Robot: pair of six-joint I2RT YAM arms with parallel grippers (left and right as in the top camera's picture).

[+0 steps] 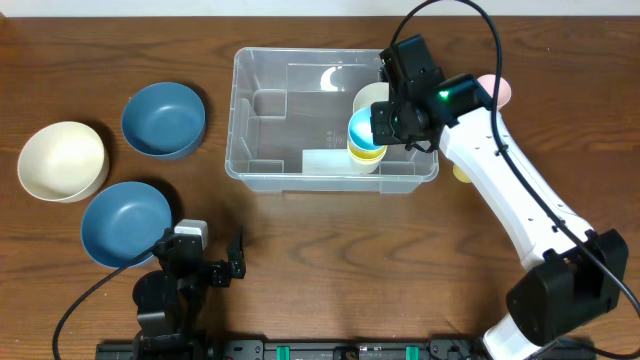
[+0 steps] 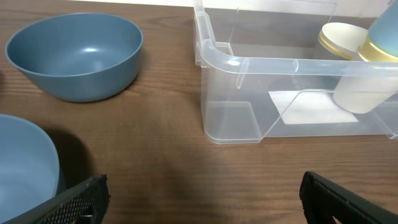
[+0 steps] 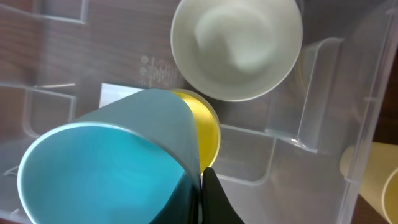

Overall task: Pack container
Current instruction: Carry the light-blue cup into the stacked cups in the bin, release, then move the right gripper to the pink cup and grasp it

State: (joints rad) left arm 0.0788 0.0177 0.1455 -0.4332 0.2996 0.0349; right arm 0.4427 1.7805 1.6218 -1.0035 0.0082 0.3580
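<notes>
The clear container (image 1: 243, 120) stands at the table's centre and fills the right wrist view (image 3: 367, 112). Inside it at the right end, a blue cup (image 1: 362, 128) sits nested in a yellow cup (image 1: 366, 154). A white cup (image 1: 372, 97) stands just behind them. My right gripper (image 3: 201, 199) is shut on the blue cup's (image 3: 106, 168) rim, one finger inside and one outside, above the yellow cup (image 3: 208, 130). My left gripper (image 2: 202, 205) hovers near the table's front, open and holding nothing, facing the container's (image 2: 280, 64) left end.
Two blue bowls (image 1: 163, 120) (image 1: 126, 222) and a cream bowl (image 1: 62, 160) sit left of the container. A pink cup (image 1: 497, 90) and a pale yellow cup (image 1: 462, 172) lie outside its right wall, partly behind my right arm.
</notes>
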